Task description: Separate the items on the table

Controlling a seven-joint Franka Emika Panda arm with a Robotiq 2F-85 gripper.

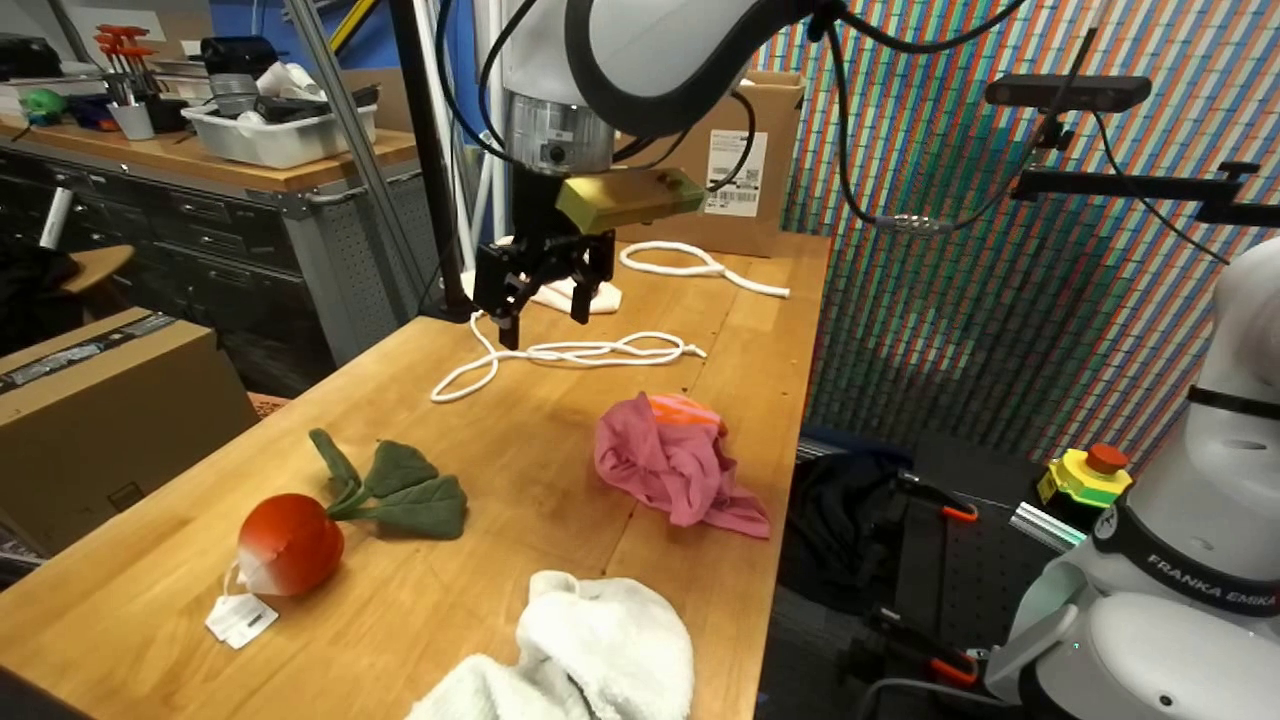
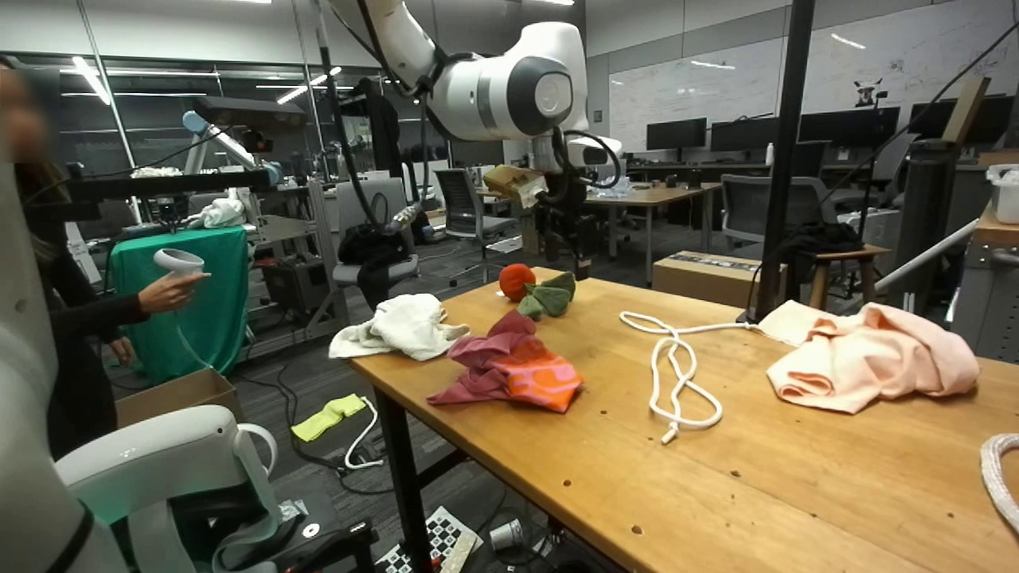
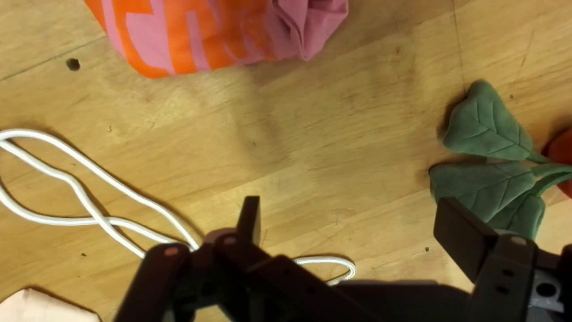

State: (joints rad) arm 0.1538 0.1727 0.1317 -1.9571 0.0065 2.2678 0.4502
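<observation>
Wrist view: the pincer (image 3: 348, 219) hangs over the table (image 3: 313, 147), its jaws spread wide and nothing gripped; bare wood and a loop of the rope (image 3: 102, 221) show below it. In an exterior view the towel (image 2: 410, 326) covers the table's robot-side corner at one short end, with the pink cloth (image 1: 680, 470) near the same long edge, farther along. The toy (image 1: 290, 545) lies by that short end, toward the opposite long edge, its leaves pointing in toward the middle. The rope sprawls in loose loops across the table's middle, one end seeming to reach the peach cloth (image 2: 876, 358) beside the opposite long edge; whether it runs under, I cannot tell. Near the other short end, the thick rope (image 1: 715, 268) lies by the box (image 1: 770, 170). I judge the step in hand to fall between grasps: most of the separating looks done, and the rope and peach cloth are the one pair that seem to meet. The next move likely calls for coming down on the rope close to that cloth, closing on a single strand and drawing it toward the table's middle, clear of the leaves. If that contact doesn't count, lifting away would do.
</observation>
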